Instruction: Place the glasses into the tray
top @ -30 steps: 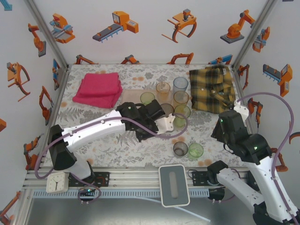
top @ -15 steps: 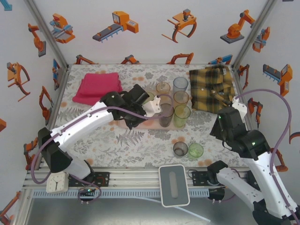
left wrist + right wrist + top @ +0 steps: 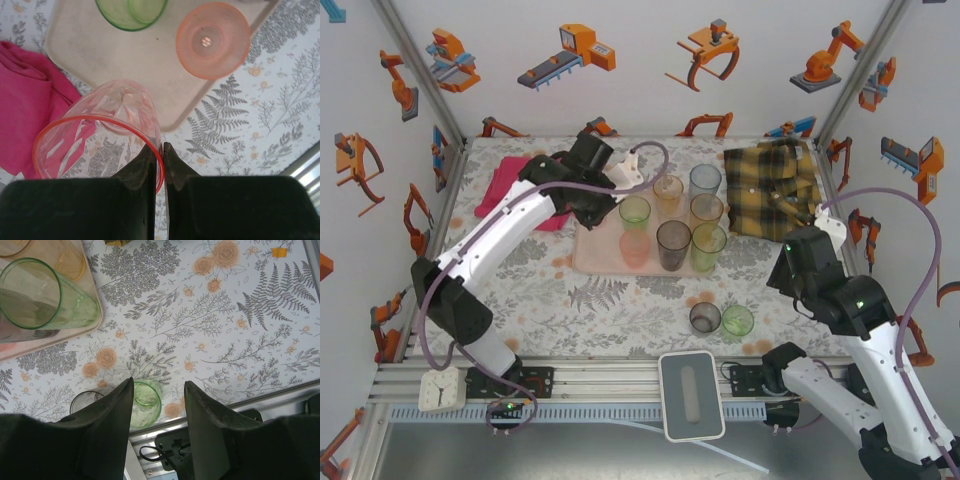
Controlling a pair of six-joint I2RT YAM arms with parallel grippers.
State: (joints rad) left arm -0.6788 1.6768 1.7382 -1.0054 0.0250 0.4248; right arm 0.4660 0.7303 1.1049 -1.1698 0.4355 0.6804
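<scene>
From above, the left wrist (image 3: pixel 588 165) covered its own fingers. Its own camera showed the left end effector (image 3: pixel 161 147) clamped on the rim of a pink glass (image 3: pixel 107 130), which hung tilted over the tray's (image 3: pixel 135 65) corner, beside a towel (image 3: pixel 20 100) cut off at the edge. Seven glasses (image 3: pixel 673 243) stood on the tray, masking its right side. A grey glass (image 3: pixel 705 318) and a green glass (image 3: pixel 737 321) stood on the bench (image 3: pixel 620 310). The right end effector (image 3: pixel 158 382) hung above them, fingers apart and empty.

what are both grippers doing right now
Left gripper: shut on the rim of a pink glass.
Right gripper: open, holding nothing.
</scene>
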